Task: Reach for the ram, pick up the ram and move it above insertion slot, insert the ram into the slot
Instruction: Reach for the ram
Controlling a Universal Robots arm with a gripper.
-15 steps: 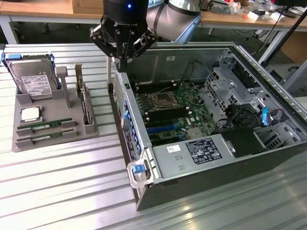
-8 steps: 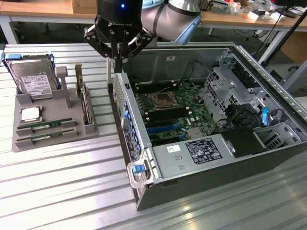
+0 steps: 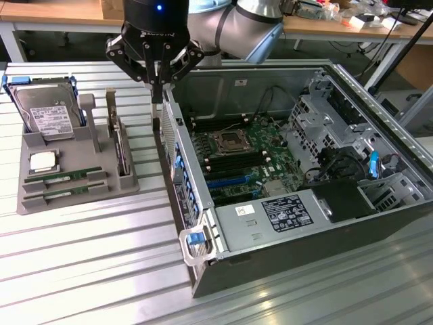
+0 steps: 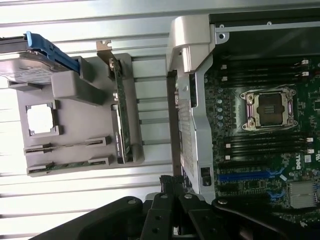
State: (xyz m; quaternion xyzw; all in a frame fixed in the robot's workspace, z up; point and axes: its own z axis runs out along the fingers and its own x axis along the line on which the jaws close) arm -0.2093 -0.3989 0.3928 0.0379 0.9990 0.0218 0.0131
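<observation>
**Item: the ram** (image 3: 64, 175) (image 4: 70, 163). A thin green memory stick, one of two lying parallel on edge in the grooves of a grey tray (image 3: 40, 203) (image 4: 85, 125).
**Location:** Well apart from the jaws and lower than them, at the opposite end of the tray from the hard drive. An upright expansion card (image 3: 118, 145) stands between the stick and the jaws.
**Neighbours in the tray:** A silver processor chip (image 3: 42, 160) lies just beside the sticks, and a hard drive (image 3: 44, 112) stands beyond it.

**Item: gripper** (image 3: 157, 95) (image 4: 175, 187). The jaws are pressed together with nothing between them. They hang just above the tray-side wall of the open computer case (image 3: 291, 261).

**Item: the slot** (image 3: 237, 162) (image 4: 265, 145). It is one of several black memory sockets with pale end clips beside the processor socket (image 3: 226, 141). It sits inside the case, below the jaws and on the opposite side from the tray. Which socket is meant cannot be told.

**Handling (judgement):**
- The stick is light and stiff along its length, but brittle if twisted.
- Its faces are smooth, and its chips and edge contacts are delicate.
- Only the upper long edge stands clear of the groove.
- The best hold is likely a pinch across the two flat faces near mid-length, so the stick lifts level.
- A hold towards one end would let it tip and bind in the groove.
</observation>
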